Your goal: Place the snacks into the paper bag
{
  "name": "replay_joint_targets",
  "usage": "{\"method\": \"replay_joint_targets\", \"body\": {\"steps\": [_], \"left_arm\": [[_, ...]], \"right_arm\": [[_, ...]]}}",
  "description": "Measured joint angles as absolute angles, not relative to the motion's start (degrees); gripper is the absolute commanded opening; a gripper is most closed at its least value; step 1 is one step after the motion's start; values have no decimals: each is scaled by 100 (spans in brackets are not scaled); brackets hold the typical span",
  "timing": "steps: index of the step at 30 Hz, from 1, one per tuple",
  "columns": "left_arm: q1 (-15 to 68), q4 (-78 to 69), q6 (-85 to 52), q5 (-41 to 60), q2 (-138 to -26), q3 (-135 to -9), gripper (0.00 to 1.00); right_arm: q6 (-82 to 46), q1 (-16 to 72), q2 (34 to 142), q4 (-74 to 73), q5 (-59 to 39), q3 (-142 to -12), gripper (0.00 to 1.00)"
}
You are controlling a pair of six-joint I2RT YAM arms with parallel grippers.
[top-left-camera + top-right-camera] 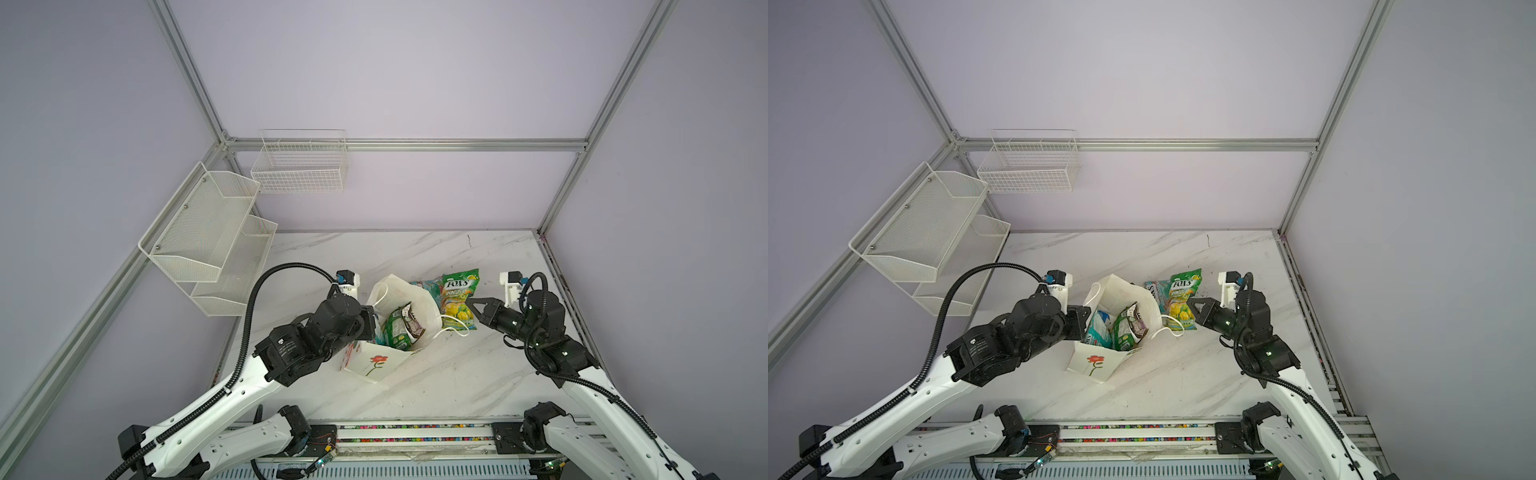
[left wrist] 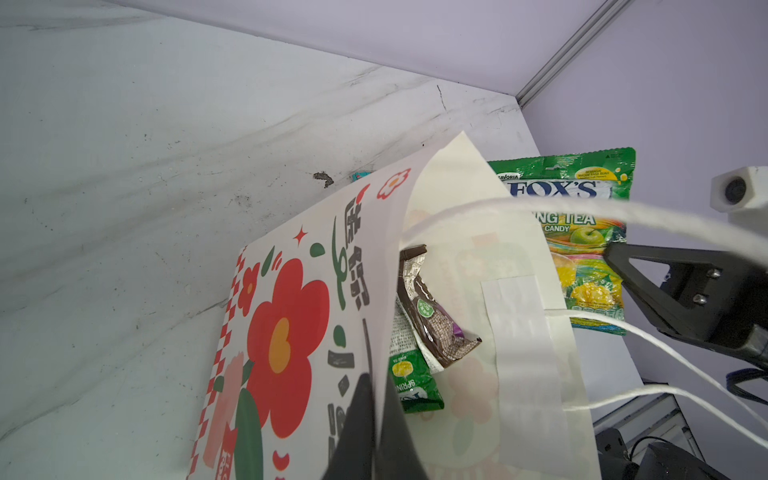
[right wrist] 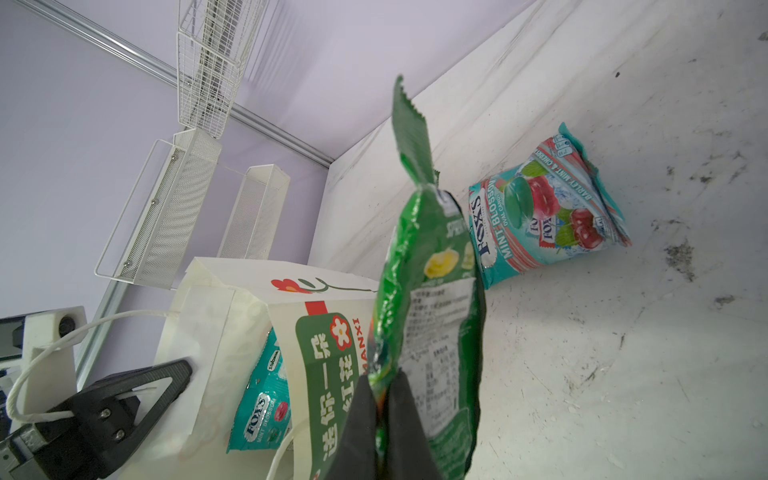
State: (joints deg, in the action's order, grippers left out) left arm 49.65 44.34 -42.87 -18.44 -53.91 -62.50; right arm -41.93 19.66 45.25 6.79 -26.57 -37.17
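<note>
Tabletop (image 1: 457, 374); left jaws tight on one bag (image 1: 368, 362), right jaws on one green pouch (image 1: 455, 293).

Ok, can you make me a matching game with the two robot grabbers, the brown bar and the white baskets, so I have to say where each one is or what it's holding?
Things:
1. left gripper
2. right gripper
3. brown bar
4. white baskets

Places and states:
A. hung up on the wall, off the table
B. lying inside the paper bag
C. shut on a green packet
D. shut on the paper bag's edge

Right pairs: 1-D, 2-C, 3-B, 4-A.
</note>
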Motion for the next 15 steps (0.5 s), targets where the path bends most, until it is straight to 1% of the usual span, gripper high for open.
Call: {"method": "replay_joint_targets", "body": {"steps": [7, 15], "left_arm": [[4965, 4563, -4287, -1951, -5310, -6250, 0], [4965, 4668, -4285, -2025, -5245, -6250, 0]], "right_arm": [[-4191, 1966, 4525, 875, -2637, -3951, 0], [-4123, 1966, 4534, 1122, -2545, -4593, 0]]}}
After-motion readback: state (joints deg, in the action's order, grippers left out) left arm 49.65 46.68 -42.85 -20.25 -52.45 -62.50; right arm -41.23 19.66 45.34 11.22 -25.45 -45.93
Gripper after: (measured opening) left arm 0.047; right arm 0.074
